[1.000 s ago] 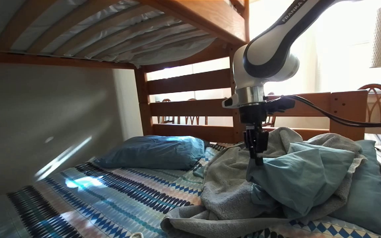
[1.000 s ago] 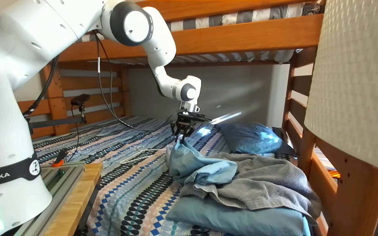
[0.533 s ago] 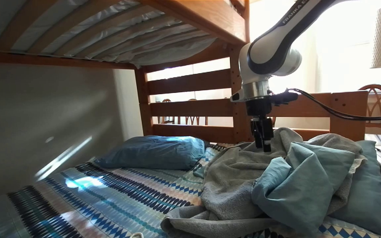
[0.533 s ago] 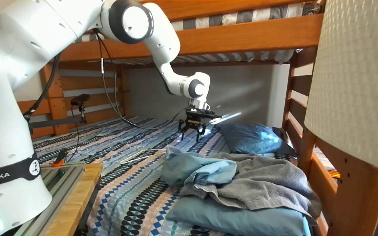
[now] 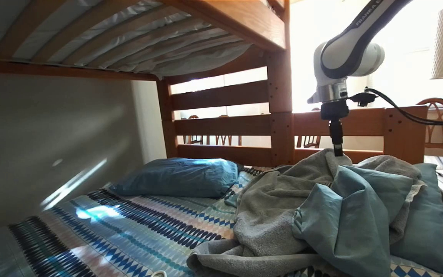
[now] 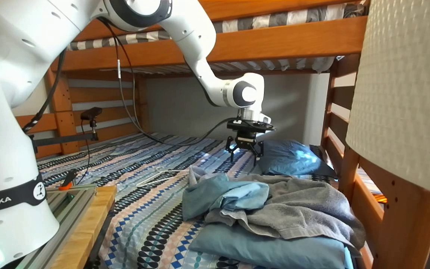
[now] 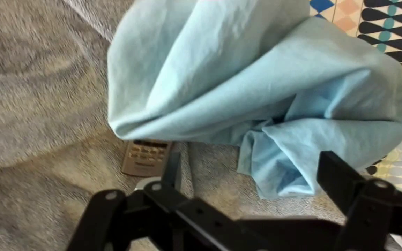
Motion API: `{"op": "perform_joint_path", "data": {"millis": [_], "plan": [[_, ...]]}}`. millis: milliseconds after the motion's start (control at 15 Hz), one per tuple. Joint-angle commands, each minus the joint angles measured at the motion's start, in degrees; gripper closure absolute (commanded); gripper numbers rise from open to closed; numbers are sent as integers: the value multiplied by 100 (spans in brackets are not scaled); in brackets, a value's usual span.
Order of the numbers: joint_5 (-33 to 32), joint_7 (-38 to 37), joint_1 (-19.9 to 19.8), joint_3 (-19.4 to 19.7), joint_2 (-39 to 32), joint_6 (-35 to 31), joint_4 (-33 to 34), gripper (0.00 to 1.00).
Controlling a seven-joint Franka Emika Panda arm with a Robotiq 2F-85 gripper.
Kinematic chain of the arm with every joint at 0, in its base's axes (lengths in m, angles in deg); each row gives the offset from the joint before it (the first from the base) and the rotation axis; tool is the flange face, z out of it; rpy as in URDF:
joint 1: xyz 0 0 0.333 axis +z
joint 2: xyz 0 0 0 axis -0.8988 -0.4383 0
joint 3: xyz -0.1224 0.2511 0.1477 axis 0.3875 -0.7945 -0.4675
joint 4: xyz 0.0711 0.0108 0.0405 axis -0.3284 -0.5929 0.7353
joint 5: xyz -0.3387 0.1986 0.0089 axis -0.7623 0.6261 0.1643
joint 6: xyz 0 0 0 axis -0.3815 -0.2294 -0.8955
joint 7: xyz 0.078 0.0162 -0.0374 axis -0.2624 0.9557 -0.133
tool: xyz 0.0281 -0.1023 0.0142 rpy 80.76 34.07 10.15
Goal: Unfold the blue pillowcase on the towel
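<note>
Pillowcase (image 5: 360, 231) lies rumpled and folded over on itself, pale blue, at the lower right of the frame in an exterior view, one broad fold dropping toward the bottom edge. My wrist view has it spread from the top middle across to the right. Part of it rests on the grey towel (image 5: 271, 207), and the rest reaches out over the striped bedspread (image 5: 137, 231). My gripper (image 6: 243, 161) hangs right of the middle of the frame in an exterior view, its jaws wide apart and clear of the pillowcase; in the wrist view they show along the bottom. Left of the middle there, I make out a small tan remote (image 7: 145, 160) on the towel, or so I take it, since the pillowcase hides its top end. A plump blue pillow (image 6: 267, 248) lies partly under the towel at the bottom of the frame in an exterior view. Right of the middle, a darker pillow (image 6: 291, 160) rests on the bedspread. A lampshade (image 6: 401, 93) fills the upper right, and wooden rails (image 6: 274, 43) cross the top.
</note>
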State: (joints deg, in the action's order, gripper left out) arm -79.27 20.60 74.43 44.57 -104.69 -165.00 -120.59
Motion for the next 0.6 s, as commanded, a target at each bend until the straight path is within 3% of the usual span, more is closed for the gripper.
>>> {"op": "perform_joint_path", "data": {"millis": [0,400,467,533], "plan": [[213,-791,-178,165,314,-213,-597,0],[414,-1403,-372,215,247,-331,-985,1],[449,-1434,-384,206,218,-352,-1019,26],[480,-1464,-390,204,216,-375,-1068,26]]}}
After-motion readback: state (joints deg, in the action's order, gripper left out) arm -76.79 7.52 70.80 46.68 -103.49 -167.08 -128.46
